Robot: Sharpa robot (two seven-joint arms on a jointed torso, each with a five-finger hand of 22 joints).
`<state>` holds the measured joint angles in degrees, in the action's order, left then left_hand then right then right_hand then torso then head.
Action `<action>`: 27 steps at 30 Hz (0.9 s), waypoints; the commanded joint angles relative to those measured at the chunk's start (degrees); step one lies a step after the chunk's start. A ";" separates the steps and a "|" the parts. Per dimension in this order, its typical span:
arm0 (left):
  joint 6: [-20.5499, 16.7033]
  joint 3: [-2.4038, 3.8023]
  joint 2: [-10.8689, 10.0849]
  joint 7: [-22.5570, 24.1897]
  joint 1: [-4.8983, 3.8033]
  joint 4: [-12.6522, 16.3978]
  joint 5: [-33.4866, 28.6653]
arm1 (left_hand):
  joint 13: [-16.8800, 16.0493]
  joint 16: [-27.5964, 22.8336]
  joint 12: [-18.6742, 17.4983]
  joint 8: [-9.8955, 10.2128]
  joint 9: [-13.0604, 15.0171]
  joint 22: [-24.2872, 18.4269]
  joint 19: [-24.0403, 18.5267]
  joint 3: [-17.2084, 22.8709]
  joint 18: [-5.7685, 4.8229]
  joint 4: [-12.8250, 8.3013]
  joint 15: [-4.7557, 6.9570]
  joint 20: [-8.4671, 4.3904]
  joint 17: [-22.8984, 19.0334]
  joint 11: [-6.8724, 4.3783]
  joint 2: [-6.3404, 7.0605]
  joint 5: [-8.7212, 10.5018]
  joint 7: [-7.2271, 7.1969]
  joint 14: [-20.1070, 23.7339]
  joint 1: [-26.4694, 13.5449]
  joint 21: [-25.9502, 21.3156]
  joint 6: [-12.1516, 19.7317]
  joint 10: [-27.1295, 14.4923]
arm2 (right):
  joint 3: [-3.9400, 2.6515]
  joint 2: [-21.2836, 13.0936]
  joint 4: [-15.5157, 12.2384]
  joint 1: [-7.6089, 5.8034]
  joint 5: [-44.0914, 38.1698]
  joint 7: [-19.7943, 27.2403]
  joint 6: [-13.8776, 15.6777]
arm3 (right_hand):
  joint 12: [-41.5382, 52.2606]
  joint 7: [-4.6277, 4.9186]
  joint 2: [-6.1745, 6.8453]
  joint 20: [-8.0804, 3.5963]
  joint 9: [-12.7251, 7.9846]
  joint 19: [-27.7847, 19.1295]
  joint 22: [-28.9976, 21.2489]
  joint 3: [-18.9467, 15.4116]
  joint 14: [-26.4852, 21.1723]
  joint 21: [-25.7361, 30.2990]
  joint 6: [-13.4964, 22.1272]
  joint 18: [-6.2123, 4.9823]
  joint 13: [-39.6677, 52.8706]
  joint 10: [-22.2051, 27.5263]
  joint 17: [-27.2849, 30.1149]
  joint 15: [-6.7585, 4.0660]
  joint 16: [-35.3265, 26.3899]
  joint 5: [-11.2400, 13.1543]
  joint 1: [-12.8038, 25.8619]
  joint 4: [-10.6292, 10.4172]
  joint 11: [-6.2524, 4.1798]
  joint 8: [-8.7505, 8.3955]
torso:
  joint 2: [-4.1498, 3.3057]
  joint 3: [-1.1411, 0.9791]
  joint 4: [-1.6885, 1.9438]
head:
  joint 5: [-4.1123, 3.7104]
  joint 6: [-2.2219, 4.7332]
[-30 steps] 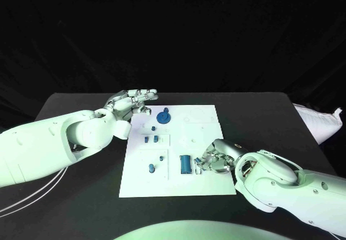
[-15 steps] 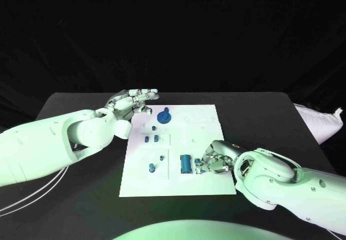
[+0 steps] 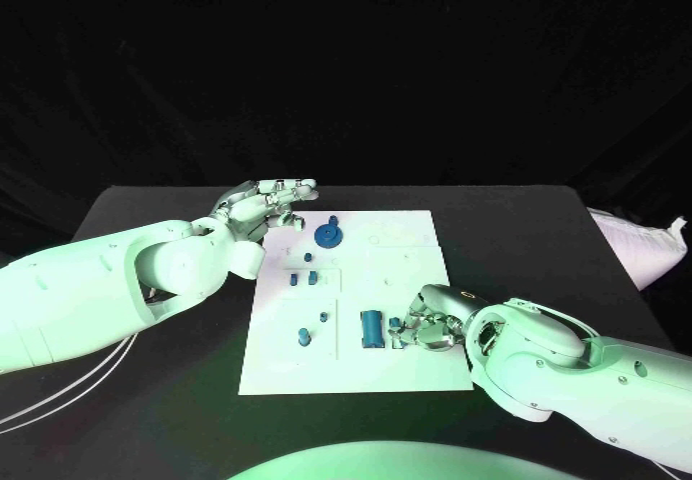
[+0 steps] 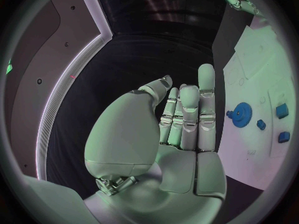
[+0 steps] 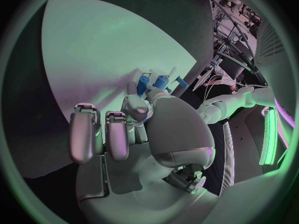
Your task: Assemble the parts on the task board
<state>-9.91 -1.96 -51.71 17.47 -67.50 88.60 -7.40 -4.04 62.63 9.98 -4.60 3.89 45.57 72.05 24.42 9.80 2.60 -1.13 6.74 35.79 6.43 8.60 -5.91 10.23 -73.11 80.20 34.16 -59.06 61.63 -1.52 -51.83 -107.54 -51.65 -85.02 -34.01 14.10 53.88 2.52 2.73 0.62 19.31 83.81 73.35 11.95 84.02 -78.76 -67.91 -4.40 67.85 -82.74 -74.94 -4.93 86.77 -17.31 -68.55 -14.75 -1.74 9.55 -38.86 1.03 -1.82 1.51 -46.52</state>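
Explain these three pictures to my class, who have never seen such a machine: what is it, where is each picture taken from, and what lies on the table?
A robot with two white arms works at a black table. One picture looks down from its head; the round ones come from cameras at each wrist. A white task board carries small blue parts, among them a blue gear. The left hand hangs open beside the board's far corner, holding nothing. The right hand reaches down at a blue cylinder; whether its fingers grip anything cannot be told.
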 commanded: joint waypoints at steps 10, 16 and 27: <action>1.25 0.04 0.03 -0.09 -0.03 0.11 0.15 | 0.10 0.34 0.23 -0.13 -0.05 -0.07 -0.14 -0.07 0.61 -0.43 -0.15 0.04 -0.14 0.08 -0.38 -0.32 0.21 0.48 -0.31 -0.41 0.35 -0.41 | 0.17 0.16 -0.27 0.23 -0.44 -0.31 -0.75 | 1.26 -0.04 0.60 -0.09 0.53 0.76 0.80 -5.25 5.30 -0.66 -0.73 0.91 1.07 -0.71 -11.82 -0.59 0.74 -4.03 4.91 -1.86 -0.11 0.03 | 0.02 -0.04 -0.03 | 0.03 -0.04; 1.40 0.04 0.02 -0.15 -0.03 0.08 0.22 | 0.10 0.34 0.23 -0.13 -0.05 -0.07 -0.14 -0.07 0.61 -0.43 -0.15 0.04 -0.14 0.08 -0.38 -0.32 0.21 0.48 -0.31 -0.41 0.35 -0.41 | 0.17 -0.24 -0.85 0.23 -0.62 -0.15 0.44 | 1.66 -0.18 0.04 -0.15 0.75 0.85 1.17 -8.02 5.36 -0.90 -0.90 0.97 1.51 -0.84 -12.09 -0.67 0.95 -2.94 7.20 -1.92 -0.21 0.01 | 0.01 -0.06 -0.04 | 0.06 -0.03; 1.46 0.04 -0.01 -0.18 -0.02 0.01 0.28 | 0.10 0.34 0.24 -0.14 -0.05 -0.08 -0.14 -0.08 0.61 -0.44 -0.16 0.05 -0.20 0.10 -0.38 -0.31 0.22 0.51 -0.34 -0.43 0.37 -0.49 | 0.15 -1.94 -1.62 0.24 -1.26 0.04 0.93 | 1.73 -0.27 -0.23 -0.20 1.03 0.87 1.39 -10.71 5.38 -1.03 -0.96 1.00 1.80 -0.88 -12.23 -0.72 1.05 -0.42 7.18 -1.65 -0.28 -0.05 | 0.01 -0.06 0.00 | 0.09 0.13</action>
<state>-9.63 -1.96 -51.76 17.09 -67.50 88.54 -7.35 -3.99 62.63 9.98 -4.60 3.89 45.57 72.05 24.25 9.80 2.44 -1.33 6.74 35.65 6.43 8.60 -5.92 10.23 -72.90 80.20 33.94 -59.06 61.63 -1.37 -53.59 -109.01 -51.48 -85.36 -34.26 14.94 55.56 2.23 2.41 0.62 20.27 83.80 74.69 1.47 84.03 -79.62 -68.60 -4.39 69.61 -83.15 -74.92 -5.34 87.66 -17.98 -60.91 -16.40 -1.94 9.72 -38.84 0.97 -1.86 1.58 -46.42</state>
